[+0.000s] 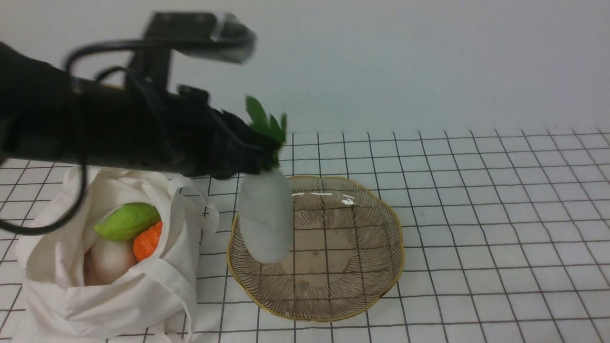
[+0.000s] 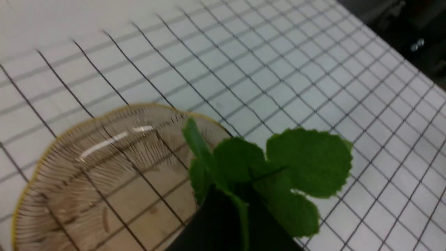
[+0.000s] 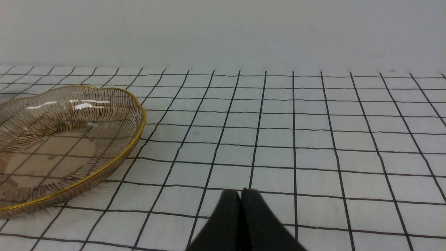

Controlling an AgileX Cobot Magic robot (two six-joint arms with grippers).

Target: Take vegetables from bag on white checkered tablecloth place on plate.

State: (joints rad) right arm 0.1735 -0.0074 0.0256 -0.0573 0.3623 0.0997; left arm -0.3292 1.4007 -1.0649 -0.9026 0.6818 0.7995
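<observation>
Nearest, the bag (image 1: 95,295) is sitting open on the tablecloth (image 1: 476,214). Inside it, a green pointed vegetable (image 1: 127,221) is lying on top, an orange vegetable (image 1: 148,242) is touching its side, and a pale roundish vegetable (image 1: 110,259) is sitting underneath. Just beside the bag, the plate (image 1: 388,281) is showing the grid through its glass. Over the plate's left side the radish (image 1: 266,214) is hanging upright, leaves up, with the left gripper (image 1: 267,159) pinching it at the leafy top. The right gripper (image 3: 240,197) is showing only in its wrist view, fingers (image 3: 226,216) pressed together above the cloth, near the plate
</observation>
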